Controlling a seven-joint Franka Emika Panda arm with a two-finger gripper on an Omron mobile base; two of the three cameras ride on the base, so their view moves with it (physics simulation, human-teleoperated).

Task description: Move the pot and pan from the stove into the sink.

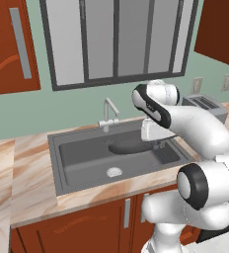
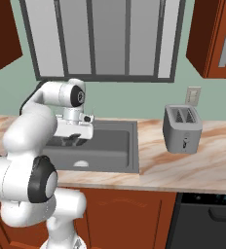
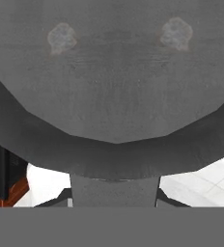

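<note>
A: What do the two base views give, biggest first?
B: The tabletop (image 1: 27,163) runs the full width, marbled beige, with the sink (image 1: 82,168) set in it. From the left, the arm (image 1: 195,128) reaches over the sink's right half, and the pan (image 1: 129,147) hangs low in the basin as a dark shallow shape, near the back wall and just right of the faucet (image 1: 109,112). The drain (image 1: 114,172) lies apart from it, toward the front.

A: And from the right?
B: There the arm covers the left and back of the basin, and the pan is hidden. That side adds a toaster (image 2: 182,129) standing on the tabletop well right of the sink, and a dishwasher (image 2: 207,202) at the lower right corner.

A: The hand camera?
B: Very close on the pan: its speckled grey inside (image 3: 114,77), the dark rim, and the handle (image 3: 115,190) running down between the fingers.

A: The end effector?
B: The end effector (image 1: 158,144) is clamped on the pan's handle.

A: Room to move?
B: The basin's left half and front lie bare. The pan sits close to the back edge.
</note>
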